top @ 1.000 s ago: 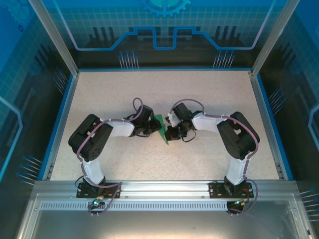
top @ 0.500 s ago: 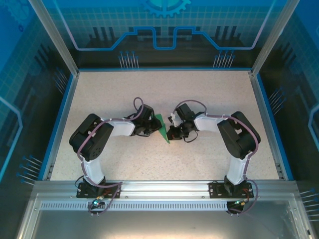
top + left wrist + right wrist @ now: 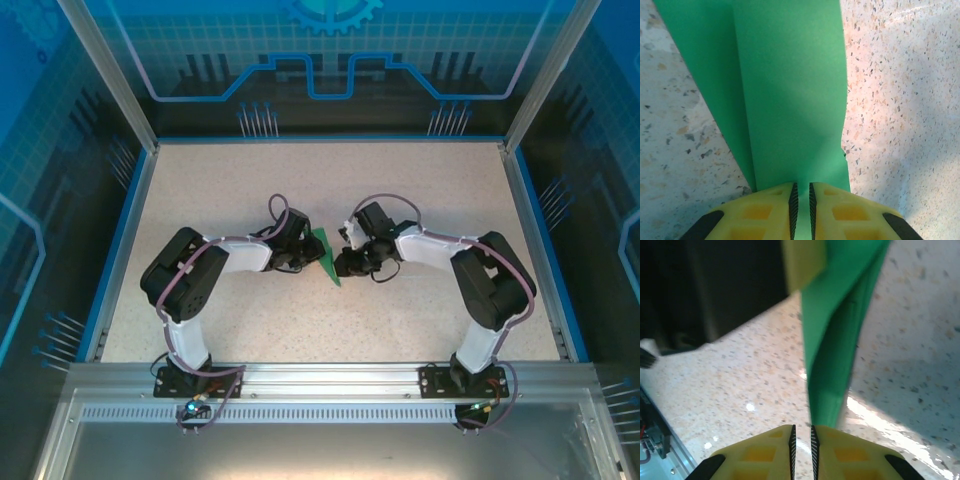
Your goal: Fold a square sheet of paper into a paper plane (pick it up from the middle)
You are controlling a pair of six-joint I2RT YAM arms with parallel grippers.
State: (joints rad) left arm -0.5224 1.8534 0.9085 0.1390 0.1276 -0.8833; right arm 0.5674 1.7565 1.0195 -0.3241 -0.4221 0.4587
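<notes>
Top external view: both arms reach in to the middle of the speckled table (image 3: 250, 190), where the paper plane (image 3: 326, 262), a narrow green dart, is between the left gripper (image 3: 306, 258) and the right gripper (image 3: 346, 266). The left jaws are clenched on an edge of its folded layers, probably to hold the creases steady while the other arm works. The right jaws stand a sliver apart at a narrow end of the paper, and I cannot tell whether they pinch it or are free.
</notes>
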